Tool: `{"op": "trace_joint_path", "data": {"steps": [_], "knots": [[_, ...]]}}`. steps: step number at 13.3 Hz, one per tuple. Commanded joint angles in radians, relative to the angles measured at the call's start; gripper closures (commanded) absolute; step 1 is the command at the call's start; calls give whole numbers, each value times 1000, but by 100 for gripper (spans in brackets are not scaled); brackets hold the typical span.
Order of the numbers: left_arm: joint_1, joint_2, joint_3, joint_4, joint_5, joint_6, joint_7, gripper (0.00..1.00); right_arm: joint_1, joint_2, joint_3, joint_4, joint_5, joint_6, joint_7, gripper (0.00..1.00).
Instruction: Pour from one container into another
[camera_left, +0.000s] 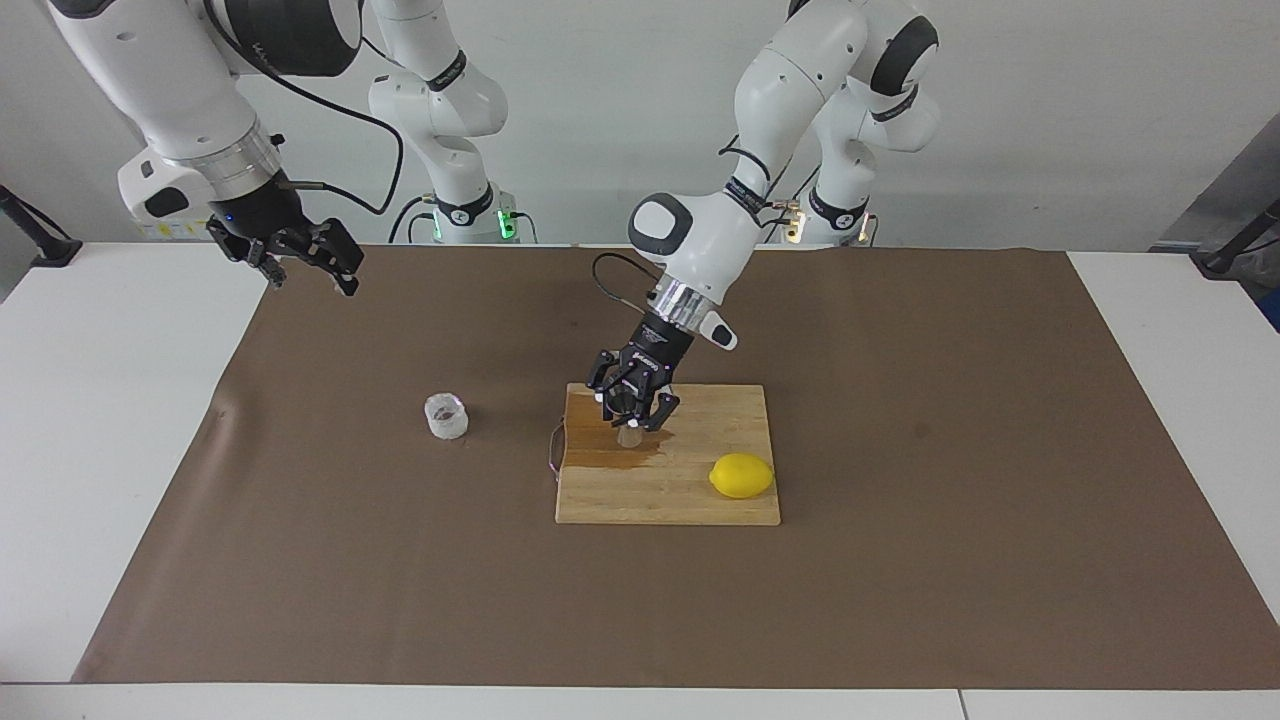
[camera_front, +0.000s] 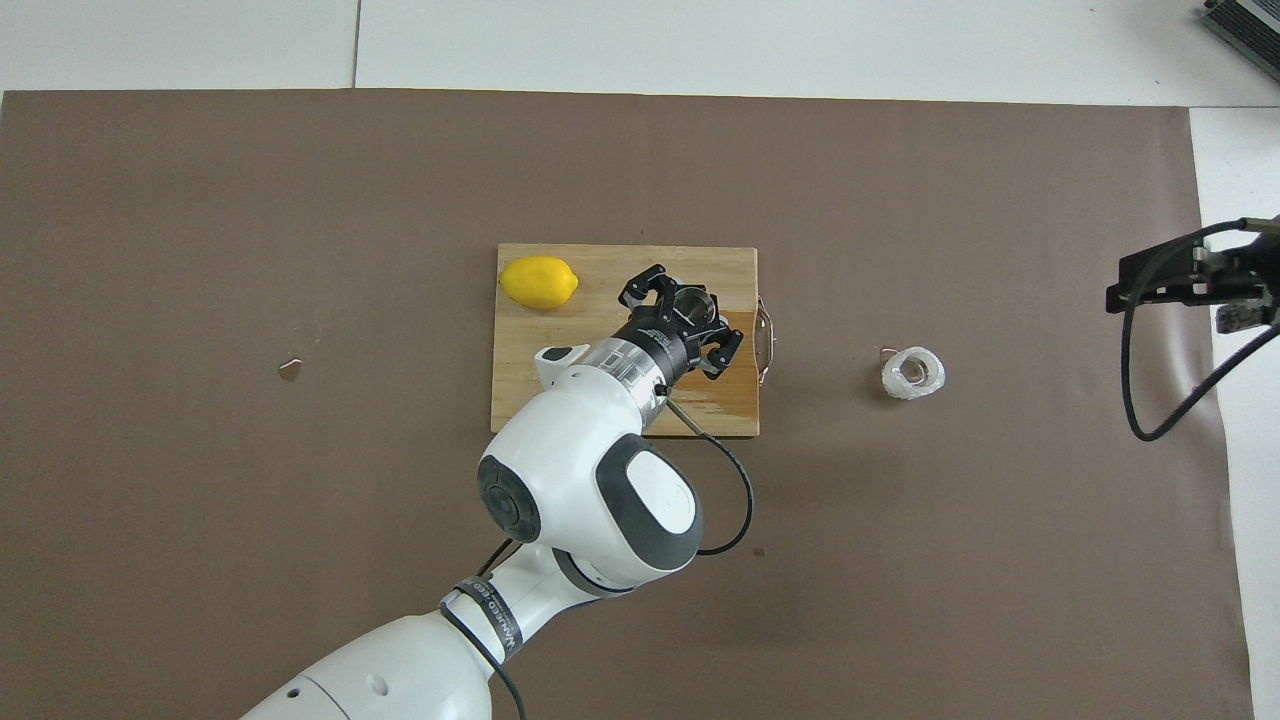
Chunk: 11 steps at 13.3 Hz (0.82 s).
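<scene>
The left tool (camera_left: 629, 415) is clamped tight on the steel jigger (camera_left: 628, 434), which hangs just below its fingertips, low over the stained patch of the cutting board (camera_left: 700, 500); whether the jigger's foot already touches the wood cannot be told. The clear cup (camera_left: 446, 416) stands on the brown mat (camera_left: 900, 600), well apart from this tool toward the right arm's end of the table (camera_left: 100, 450). The right tool (camera_left: 300, 262) waits in the air over the mat's corner, jaws spread wide and holding nothing. The step in hand looks like setting the jigger down upright as the receiver, so it should go straight down, level, and be let go only once the base sits flat; a narrow-waisted piece on a wet-looking board could slide or tip. The lemon (camera_left: 741, 475) lies on the board beside the left tool, toward the left arm's end, and the board's handled edge is just beside the tool on the cup's side. Between that edge and the cup the mat is bare, giving the right tool open room to fetch the cup.
</scene>
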Motion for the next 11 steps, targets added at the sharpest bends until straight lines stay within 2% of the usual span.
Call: {"op": "trace_joint_path", "data": {"steps": [1,6,8,11], "knots": [[5,31,-12,32,-11,32,6,100,-6,-18,4,-19,9,-7,2,0],[0,51,-15,32,-11,62,6,99,-6,-18,4,-19,9,-7,2,0],[0,51,-15,31,-11,63,6,94,-6,-18,4,-18,9,-7,2,0],[0,52,-17,26,-12,79,4,78,-6,-18,4,-18,9,-7,1,0]]}}
